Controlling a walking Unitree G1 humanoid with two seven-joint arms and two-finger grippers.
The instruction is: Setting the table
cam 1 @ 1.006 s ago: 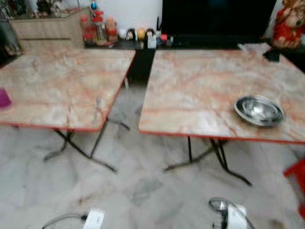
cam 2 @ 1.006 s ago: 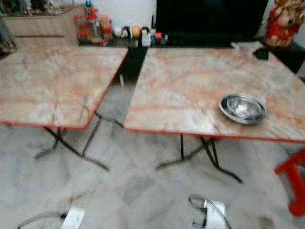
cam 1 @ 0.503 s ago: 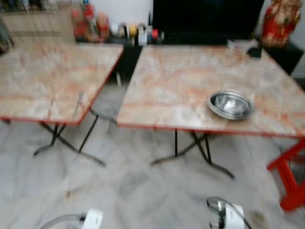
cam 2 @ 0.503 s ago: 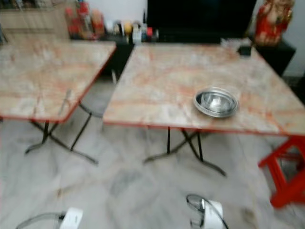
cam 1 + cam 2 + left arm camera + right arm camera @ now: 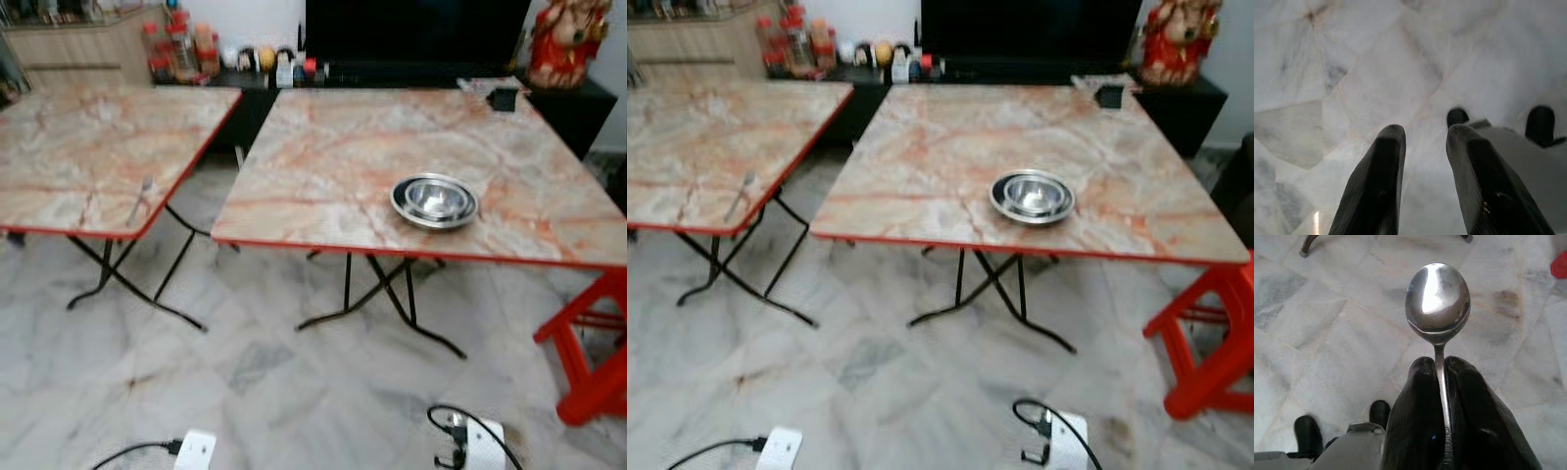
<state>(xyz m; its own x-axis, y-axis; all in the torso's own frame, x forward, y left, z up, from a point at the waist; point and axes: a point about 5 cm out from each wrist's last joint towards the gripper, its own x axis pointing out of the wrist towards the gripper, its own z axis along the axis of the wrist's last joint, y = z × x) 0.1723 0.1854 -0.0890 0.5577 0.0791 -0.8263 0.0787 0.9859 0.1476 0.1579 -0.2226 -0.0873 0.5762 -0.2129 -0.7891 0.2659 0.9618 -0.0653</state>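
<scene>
Two counters carry the same pattern: cream marble veined in orange-pink, edged in red, on thin black folding legs — the nearer counter (image 5: 323, 166) and the left counter (image 5: 69, 157). A shiny silver steel bowl (image 5: 434, 201) sits on the nearer one. The floor (image 5: 274, 382) is pale grey-white marble tile with darker grey patches. A bright red stool (image 5: 593, 352) stands at right. My right pincer (image 5: 1436, 364) has glossy black fingers around a mirror-silver spoon (image 5: 1437, 296). My left pincer (image 5: 1422, 134) is black too.

Right hand (image 5: 1439, 367) pinches a spoon (image 5: 1438, 301); left hand (image 5: 1425, 139) hangs parted.

Even, soft daylight throughout; head views slightly blurred, glare on the spoon (image 5: 1438, 296) bowl.
</scene>
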